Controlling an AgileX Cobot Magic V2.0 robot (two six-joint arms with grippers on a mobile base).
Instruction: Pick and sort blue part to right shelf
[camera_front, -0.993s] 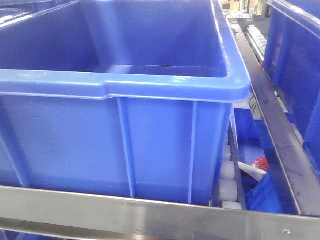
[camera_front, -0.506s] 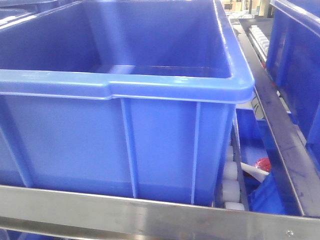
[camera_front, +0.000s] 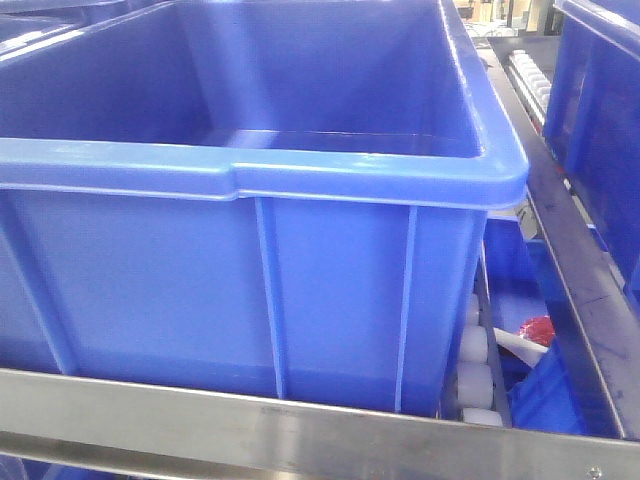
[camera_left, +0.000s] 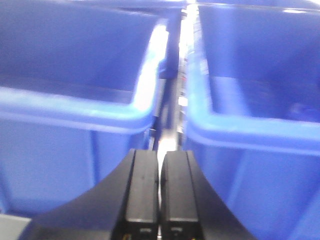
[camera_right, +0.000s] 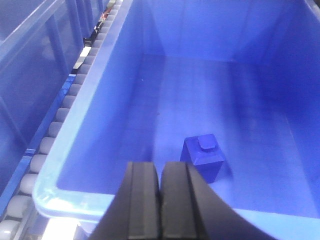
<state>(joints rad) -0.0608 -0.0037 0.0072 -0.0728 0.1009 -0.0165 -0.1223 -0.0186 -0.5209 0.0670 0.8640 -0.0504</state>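
Right claw (camera_right: 160, 200) closed, above bin rim (camera_right: 60, 197).

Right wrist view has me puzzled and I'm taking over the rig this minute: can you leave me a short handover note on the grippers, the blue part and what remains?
Left gripper: fingers shut, holding nothing, facing the gap between two large blue plastic bins.
Right gripper: fingers shut, empty, poised over the near rim of a large blue bin beside white roller tracks.
The small solid-blue plastic block with a stubby neck stands on that bin's floor, near the front wall, untouched by either gripper.
Done: the part appears to be placed in a bin on the rack.
Left: confirm this is the right shelf; the views alone do not settle it.
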